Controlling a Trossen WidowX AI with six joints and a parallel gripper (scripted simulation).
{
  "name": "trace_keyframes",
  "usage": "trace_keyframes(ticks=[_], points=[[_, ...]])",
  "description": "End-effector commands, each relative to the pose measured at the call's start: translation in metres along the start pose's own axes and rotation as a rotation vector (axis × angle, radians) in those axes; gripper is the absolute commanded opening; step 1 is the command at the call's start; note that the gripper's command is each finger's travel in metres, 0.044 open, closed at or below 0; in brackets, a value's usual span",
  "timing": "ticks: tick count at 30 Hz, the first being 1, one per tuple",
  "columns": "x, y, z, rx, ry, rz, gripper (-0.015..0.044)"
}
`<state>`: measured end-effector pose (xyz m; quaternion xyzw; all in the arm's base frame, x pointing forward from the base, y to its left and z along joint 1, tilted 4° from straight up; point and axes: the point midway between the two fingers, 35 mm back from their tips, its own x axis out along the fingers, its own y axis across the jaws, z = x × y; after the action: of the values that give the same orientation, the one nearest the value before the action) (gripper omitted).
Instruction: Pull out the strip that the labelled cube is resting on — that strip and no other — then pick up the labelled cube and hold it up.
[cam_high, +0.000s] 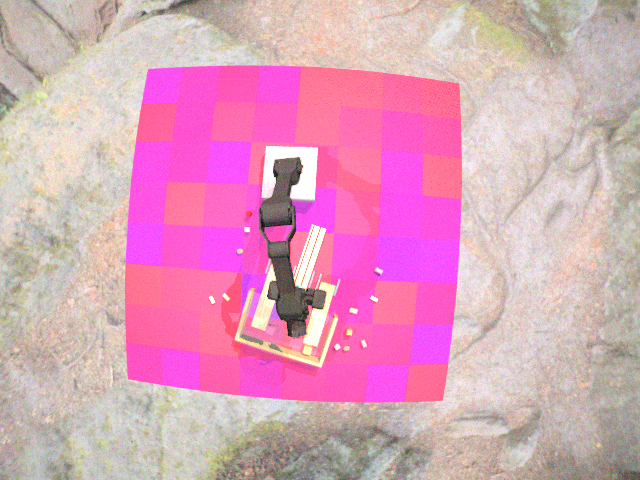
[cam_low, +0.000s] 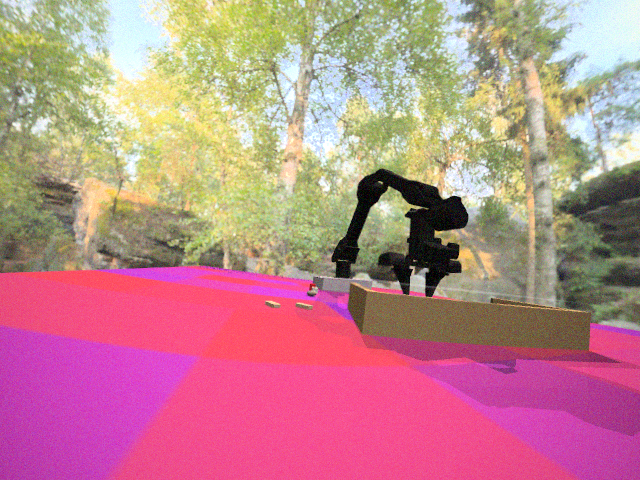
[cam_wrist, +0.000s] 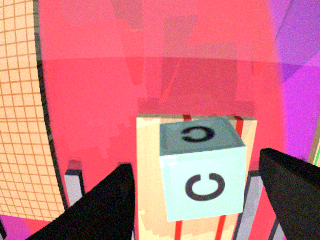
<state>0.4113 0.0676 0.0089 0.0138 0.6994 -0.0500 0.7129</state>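
The robot's arm (cam_high: 283, 268) (cam_low: 385, 206) is presenting matte black, angular link housings, with bulky rounded joints and an open fork-shaped section at twelve o'clock of its slim forearm (cam_high: 283, 273). The gripper (cam_low: 417, 295) (cam_wrist: 198, 167) is showing black, tapering fingers.

A dark letter "C" marks two visible faces of the pale blue cube (cam_wrist: 202, 170), front and top.
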Motion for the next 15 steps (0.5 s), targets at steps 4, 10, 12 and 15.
trace_keyframes(ticks=[4, 10, 12, 15], points=[[0.015, -0.0013, -0.0032, -0.005, 0.011, -0.007, 0.025], [0.0153, -0.0013, -0.0032, -0.005, 0.011, -0.007, 0.025], [0.0153, -0.0013, -0.0032, -0.005, 0.011, -0.007, 0.025], [0.0129, -0.0004, -0.0022, 0.0, 0.008, -0.002, 0.0171]])
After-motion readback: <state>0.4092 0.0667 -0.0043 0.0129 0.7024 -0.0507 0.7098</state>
